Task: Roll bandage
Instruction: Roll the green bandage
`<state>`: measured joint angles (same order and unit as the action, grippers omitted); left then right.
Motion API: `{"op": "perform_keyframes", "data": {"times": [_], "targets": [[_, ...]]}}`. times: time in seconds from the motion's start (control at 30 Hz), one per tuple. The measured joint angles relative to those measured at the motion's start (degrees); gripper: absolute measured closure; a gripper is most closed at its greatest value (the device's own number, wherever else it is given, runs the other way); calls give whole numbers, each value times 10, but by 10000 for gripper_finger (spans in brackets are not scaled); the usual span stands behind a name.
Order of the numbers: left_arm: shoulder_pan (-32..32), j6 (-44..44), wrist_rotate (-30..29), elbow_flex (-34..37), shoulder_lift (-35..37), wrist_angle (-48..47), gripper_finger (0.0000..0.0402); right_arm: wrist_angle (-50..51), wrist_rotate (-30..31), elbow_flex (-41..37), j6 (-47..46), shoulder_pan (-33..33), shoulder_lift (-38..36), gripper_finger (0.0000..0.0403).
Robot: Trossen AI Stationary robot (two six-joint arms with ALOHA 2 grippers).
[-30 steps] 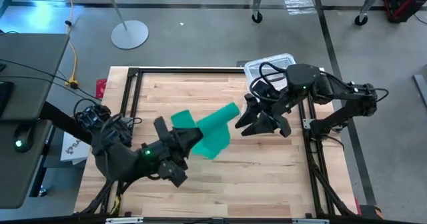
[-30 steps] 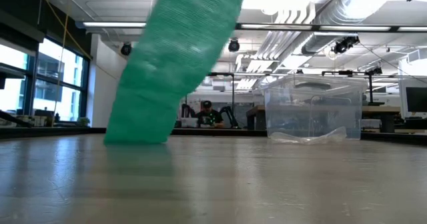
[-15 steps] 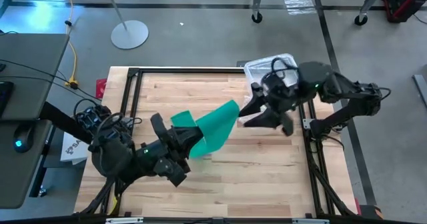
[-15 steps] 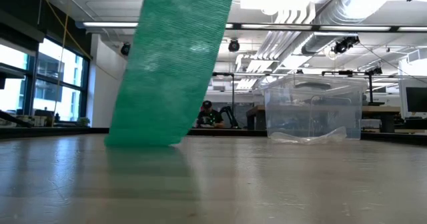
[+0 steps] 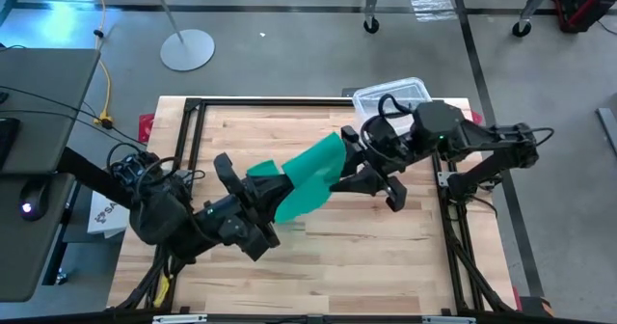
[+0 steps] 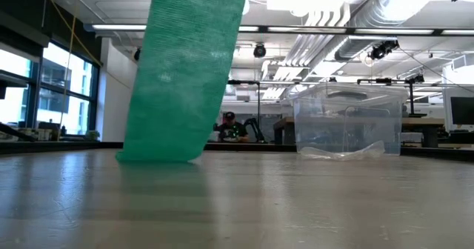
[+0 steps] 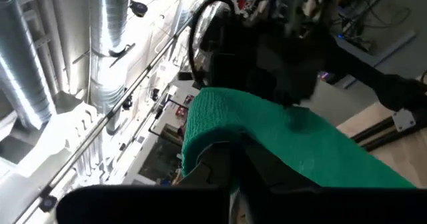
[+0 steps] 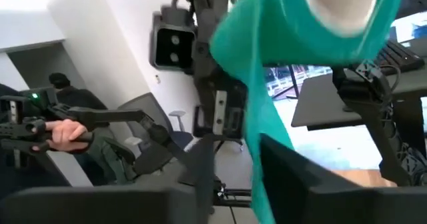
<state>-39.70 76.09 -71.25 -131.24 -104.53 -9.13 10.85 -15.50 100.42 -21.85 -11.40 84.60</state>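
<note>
Bandage (image 5: 307, 181): green strip held up off the tabletop (image 5: 386, 247) between both hands, near mid-tabletop; lower end touches the wood in low view (image 6: 185, 78), rest rises out of frame.
Left hand (image 5: 262, 201): fingers pressed together, pinching one end of the bandage; left wrist view shows fabric draped over the dark fingers (image 7: 230, 174). Prob. the anchor end, so the strip stays taut for rolling.
Right hand (image 5: 349, 170): at the other end, by the strip's upper edge; right wrist view shows the strip hanging between its two fingers (image 8: 200, 164), w/ gaps either side. Fingers partly spread, can't tell if they grip yet. Judged: closing in to take that end.
Why held so: lifted strip hangs flat, w/o bunching on the wood; makes a start of the roll easier.
Material: knit-looking stretchy fabric, fine ribbed weave in low view, slightly see-through; folds softly, will sag and twist if slack.
Roll start: right wrist view shows the strip looped over loosely round an open gap; few turns at most, task looks early.
Clear plastic box (image 5: 390, 94): far-right corner of tabletop, behind right arm; rigid, see-through, crinkly bag inside (image 6: 344, 153). Not in play.
Person (image 6: 231, 127): seated far off in the room, uninvolved.
</note>
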Motion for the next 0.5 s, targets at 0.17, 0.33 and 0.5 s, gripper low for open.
{"op": "perform_keyframes", "data": {"times": [0.17, 0.33, 0.5], "targets": [[0, 9, 1, 0, 1, 58, 398, 30, 0, 0, 3, 0, 2, 393], [-6, 11, 0, -13, 7, 78, 398, 73, -11, 0, -10, -2, 2, 401], [-14, 7, -6, -16, 25, 65, 399, 76, -14, 0, -20, -19, -1, 402]]}}
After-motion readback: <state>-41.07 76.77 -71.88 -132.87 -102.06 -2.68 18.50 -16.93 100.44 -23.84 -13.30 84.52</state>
